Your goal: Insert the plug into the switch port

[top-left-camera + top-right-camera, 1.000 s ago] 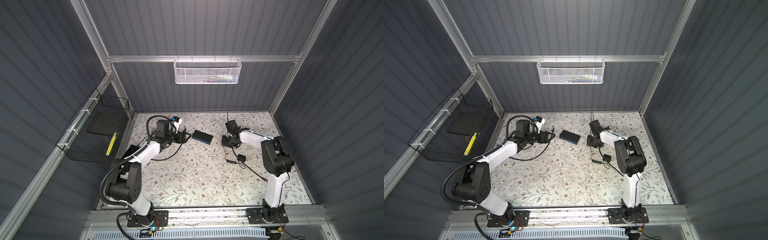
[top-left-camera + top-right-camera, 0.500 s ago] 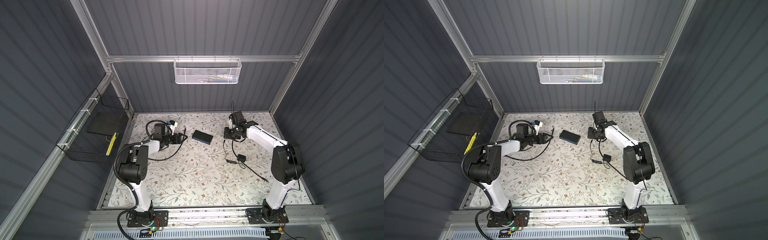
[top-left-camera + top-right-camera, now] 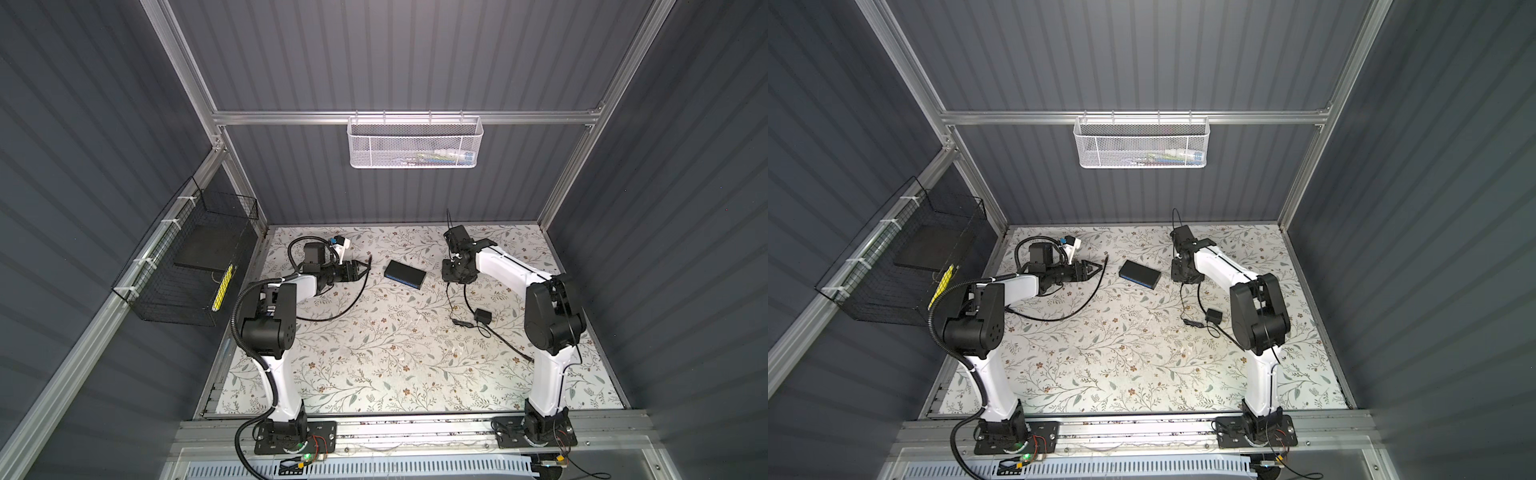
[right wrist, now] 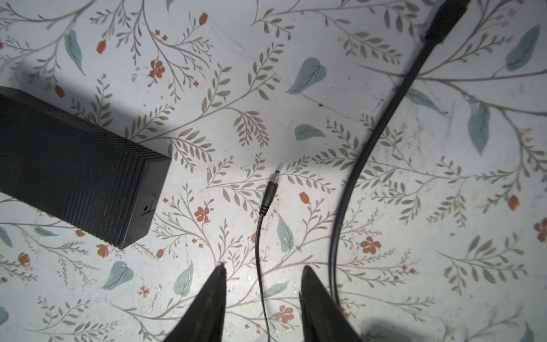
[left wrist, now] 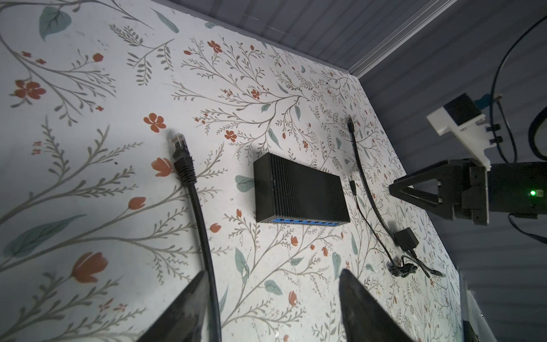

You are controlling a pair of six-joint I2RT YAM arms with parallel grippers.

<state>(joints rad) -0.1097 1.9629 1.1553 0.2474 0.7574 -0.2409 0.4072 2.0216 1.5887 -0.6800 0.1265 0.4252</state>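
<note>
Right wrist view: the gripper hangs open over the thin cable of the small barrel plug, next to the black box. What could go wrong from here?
1. The right gripper straddles the thin cable, not the barrel plug; closing there may leave the tip floppy.
2. The thick cable runs beside one finger and could get pinched too.
3. The black box lies unheld; a push at its end socket may slide it.

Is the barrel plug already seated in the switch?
No: the barrel plug lies loose on the floral mat, clear of the switch.
</note>
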